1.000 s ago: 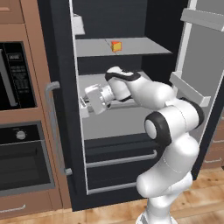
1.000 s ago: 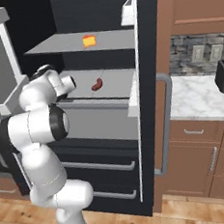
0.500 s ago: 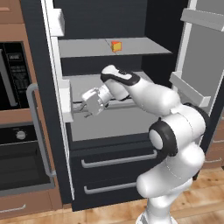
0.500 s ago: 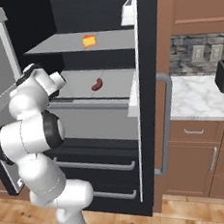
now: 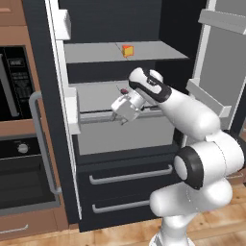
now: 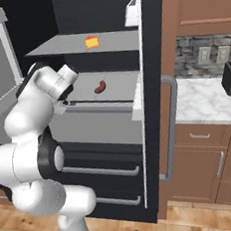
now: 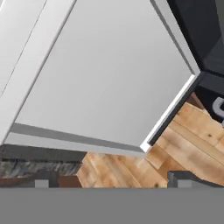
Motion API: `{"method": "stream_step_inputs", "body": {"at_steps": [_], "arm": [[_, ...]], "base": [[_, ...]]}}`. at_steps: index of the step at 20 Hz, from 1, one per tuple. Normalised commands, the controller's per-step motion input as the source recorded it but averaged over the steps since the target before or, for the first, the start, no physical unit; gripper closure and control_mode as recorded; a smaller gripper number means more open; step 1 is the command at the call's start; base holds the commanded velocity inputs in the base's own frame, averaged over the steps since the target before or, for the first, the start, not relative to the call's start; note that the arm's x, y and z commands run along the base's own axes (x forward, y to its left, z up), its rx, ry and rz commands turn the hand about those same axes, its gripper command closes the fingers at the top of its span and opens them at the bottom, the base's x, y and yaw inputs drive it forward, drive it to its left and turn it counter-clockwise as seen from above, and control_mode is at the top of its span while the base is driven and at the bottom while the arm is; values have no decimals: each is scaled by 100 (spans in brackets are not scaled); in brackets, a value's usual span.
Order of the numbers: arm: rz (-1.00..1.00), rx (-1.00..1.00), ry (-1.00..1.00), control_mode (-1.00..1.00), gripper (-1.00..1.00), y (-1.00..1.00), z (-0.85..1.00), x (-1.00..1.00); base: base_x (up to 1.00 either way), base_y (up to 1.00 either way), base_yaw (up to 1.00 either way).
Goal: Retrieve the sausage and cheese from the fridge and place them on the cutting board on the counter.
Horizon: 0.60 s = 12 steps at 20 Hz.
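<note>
Spread wide and empty, the pincer (image 5: 121, 115) hangs at the front lip of the fridge's (image 5: 120, 29) middle shelf in the left base view, its fingers tilted down toward the drawer face below; a second ago it sat further left, close to the left door, and the arm has since carried it rightward, while the base has stayed still before the open compartment. That means the reach for food can start, though nothing is gripped yet. In the same view the cheese (image 5: 127, 50) is a small yellow-orange block on the upper shelf, well above and behind the hand, and a dark sliver of the sausage (image 5: 124, 91) peeks out just past the wrist. From the right base view the arm's elbow now stands between the open doors, and the sausage (image 6: 100, 86) lies plainly on the middle shelf, a short, curved, red-brown link, apart from the hand and untouched; the cheese (image 6: 92, 41) sits alone on the shelf above, unmoved through these seconds. Looking along the hand, both dark fingertips (image 7: 186, 178) stand far apart with nothing between them, facing a pale grey fridge panel and wooden floor beyond, so the hand still needs lifting and turning toward the sausage.
</note>
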Motion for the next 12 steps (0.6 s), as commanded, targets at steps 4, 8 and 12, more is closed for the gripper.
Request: {"method": "stream_step_inputs", "body": {"at_steps": [4,8,12], "arm": [[-5,-43,-11,-100,-100,-66,12,22],[-1,-35,-17,-100,-100,-86,-29,8],[-11,-34,-36,-100,-100,-100,7,-25]], "base": [[0,0,0],[0,0,0],[0,0,0]]}}
